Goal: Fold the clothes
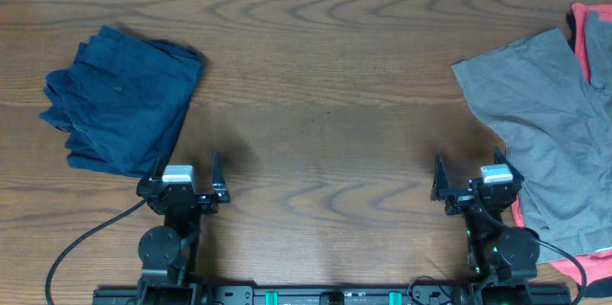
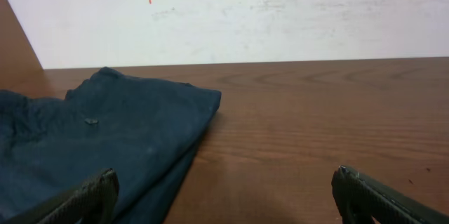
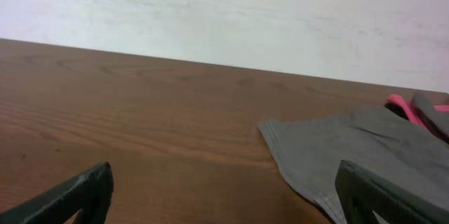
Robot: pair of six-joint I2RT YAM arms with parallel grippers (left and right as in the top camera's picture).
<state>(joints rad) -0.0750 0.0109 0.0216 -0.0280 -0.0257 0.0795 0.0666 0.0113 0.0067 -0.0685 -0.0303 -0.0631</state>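
Left end effector (image 1: 182, 168) and right end effector (image 1: 471, 173) both spread wide, empty, above the desk (image 1: 325, 85). Overhead: navy garment (image 1: 120, 99) folded far left, grey garment (image 1: 545, 123) sprawled right over a pink garment (image 1: 595, 47). The right wrist view catches just a pink sliver, plus white wall (image 3: 224, 13).

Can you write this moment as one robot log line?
left gripper: open, empty | right gripper: open, empty | navy garment: looks folded | grey garment: unfolded

Table (image 1: 325, 104): brown wood, wavy grain.
Wall (image 2: 280, 13): white, scuffed, at 12 o'clock beyond the table's far edge.
Speck (image 2: 149, 1): red, on the wall, 11 o'clock.
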